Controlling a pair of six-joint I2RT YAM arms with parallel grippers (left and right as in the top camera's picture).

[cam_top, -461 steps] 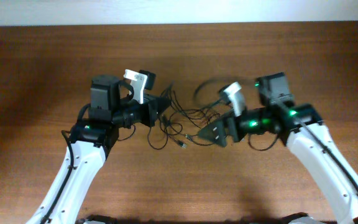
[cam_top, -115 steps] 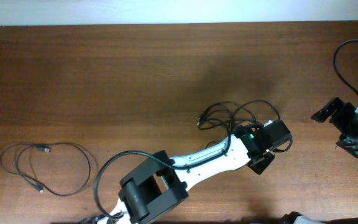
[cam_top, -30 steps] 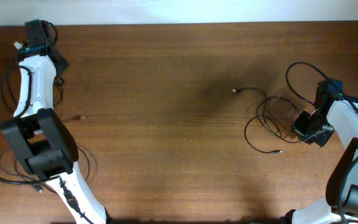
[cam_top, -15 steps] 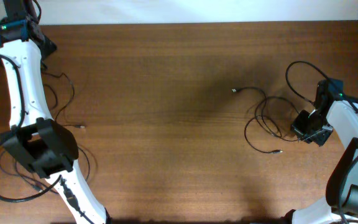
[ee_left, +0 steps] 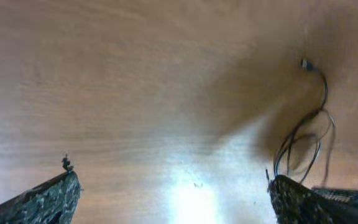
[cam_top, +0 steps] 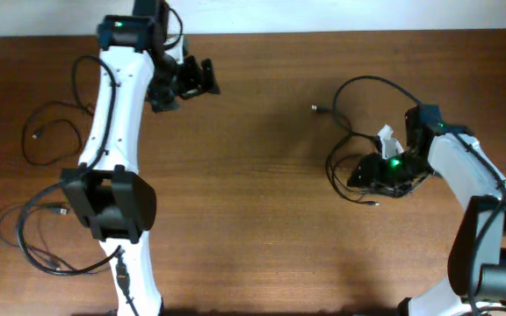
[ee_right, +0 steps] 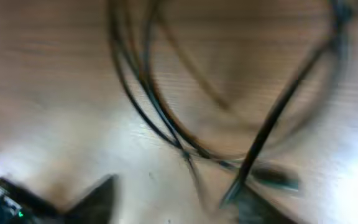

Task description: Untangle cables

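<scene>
Cables [ee_right: 284, 111] loop directly under the right pincer [cam_top: 358, 174], whose jaws look parted though the view is blurred. The left pincer [cam_top: 202, 79] gapes empty, well apart. Best to pinch a single strand near its plug and draw outward slowly.

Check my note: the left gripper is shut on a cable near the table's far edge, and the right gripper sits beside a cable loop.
One error: the left gripper is open and empty, fingers wide apart in the left wrist view. It is near the far edge, and the right gripper sits beside a cable loop.
</scene>
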